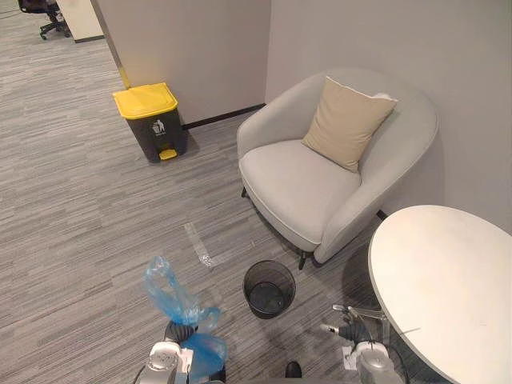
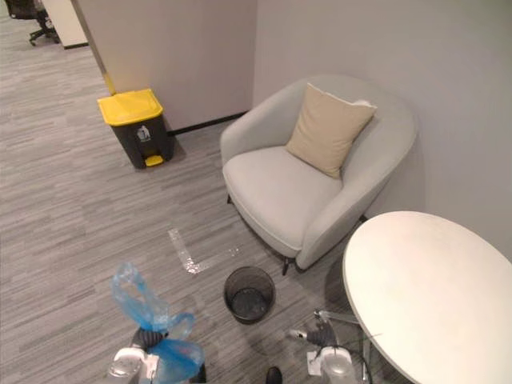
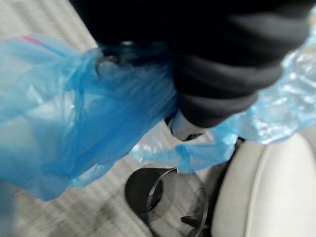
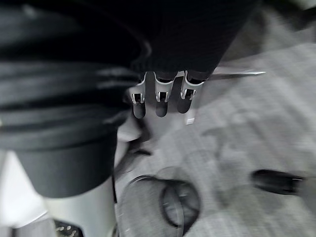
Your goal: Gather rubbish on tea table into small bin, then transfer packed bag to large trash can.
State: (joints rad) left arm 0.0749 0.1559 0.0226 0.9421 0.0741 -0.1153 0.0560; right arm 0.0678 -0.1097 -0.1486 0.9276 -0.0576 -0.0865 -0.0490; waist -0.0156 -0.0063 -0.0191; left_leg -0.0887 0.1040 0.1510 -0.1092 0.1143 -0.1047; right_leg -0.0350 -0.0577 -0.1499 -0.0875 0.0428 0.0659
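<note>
Grey carpeted floor (image 1: pixel 80 208), lower left: left hand (image 1: pixel 179 331) clenched round crumpled blue plastic bag (image 1: pixel 170 290); round black mesh bin (image 1: pixel 269 288) at centre; right hand (image 1: pixel 350 330) slack, empty, lower right.

1. The dark grey plastic pedal trash can with a yellow lid (image 1: pixel 146 102), standing on the carpet floor (image 1: pixel 72 200) by the wall, bears a small white sign (image 1: pixel 158 127) on its front face.
2. The sign is a pictogram, seemingly a figure dropping litter; its detail is too small to tell for certain.
3. No words, brand names or numbers can be read anywhere.
</note>
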